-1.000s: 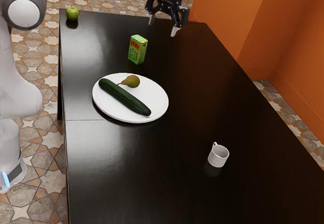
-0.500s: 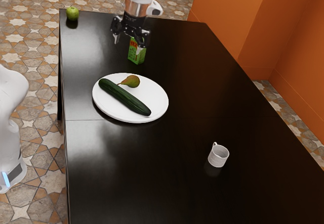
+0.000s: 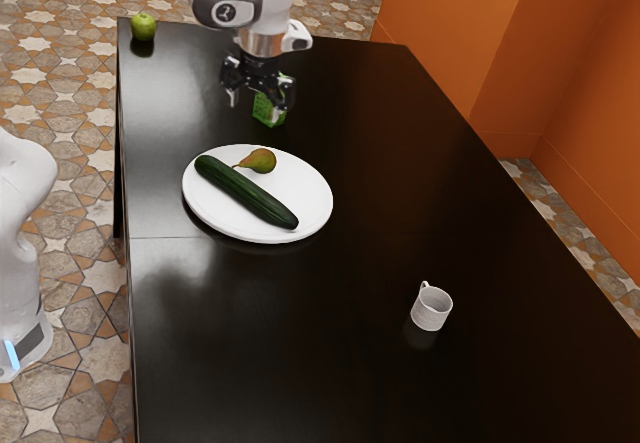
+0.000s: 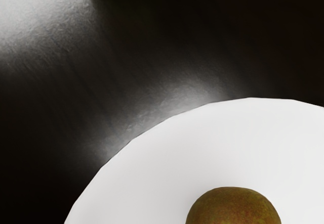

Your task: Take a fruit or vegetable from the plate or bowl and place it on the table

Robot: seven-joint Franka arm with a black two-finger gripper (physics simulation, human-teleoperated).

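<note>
The gripper (image 3: 253, 109) is open, its two fingers apart with nothing between them. In the exterior view it hangs above the table, in front of the green carton and above the pear in the picture. A brownish-green pear (image 3: 262, 161) and a long dark cucumber (image 3: 245, 192) lie side by side on the white plate (image 3: 312, 201). From the wrist view, the rounded top of the pear (image 4: 233, 208) and part of the plate (image 4: 152, 168) are seen close to my hand; the rest of the pear is cut off.
The green carton (image 3: 268, 113), partly hidden by my hand, stands on the dark table (image 3: 300, 343) beyond the plate. A green apple (image 3: 143, 27) sits at the far corner. A white mug (image 3: 431, 309) stands toward the exterior view's lower right.
My arm has swung in from the far end of the table toward the exterior view's left and come lower, nearer the plate. The pear, cucumber and plate have stayed put.
</note>
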